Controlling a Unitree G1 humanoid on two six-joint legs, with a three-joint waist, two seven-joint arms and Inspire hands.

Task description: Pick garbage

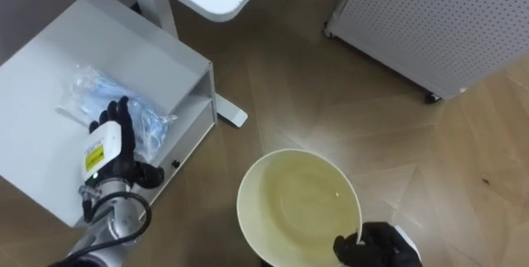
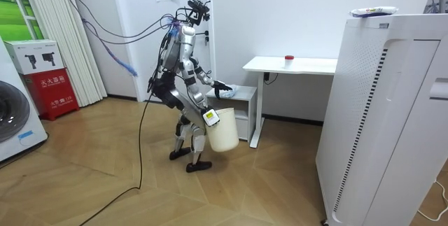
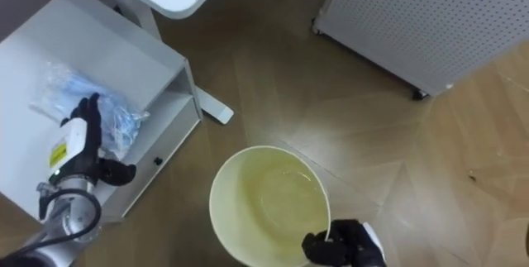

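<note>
1. The crumpled clear-and-blue plastic bag (image 1: 92, 91) lies on top of the low white cabinet (image 1: 140, 44), near the edge facing the bucket.
2. My left hand (image 1: 111, 147) sits over it, fingers straight and spread, gripping nothing.
3. My right hand (image 1: 376, 246) is curled round the rim of the empty round cream plastic bucket (image 1: 277, 197).
4. I'd press down, gather a thick fold, then lift clear.

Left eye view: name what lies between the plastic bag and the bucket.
Cabinet top and its edge, then bare wood floor, up to the bucket.
</note>
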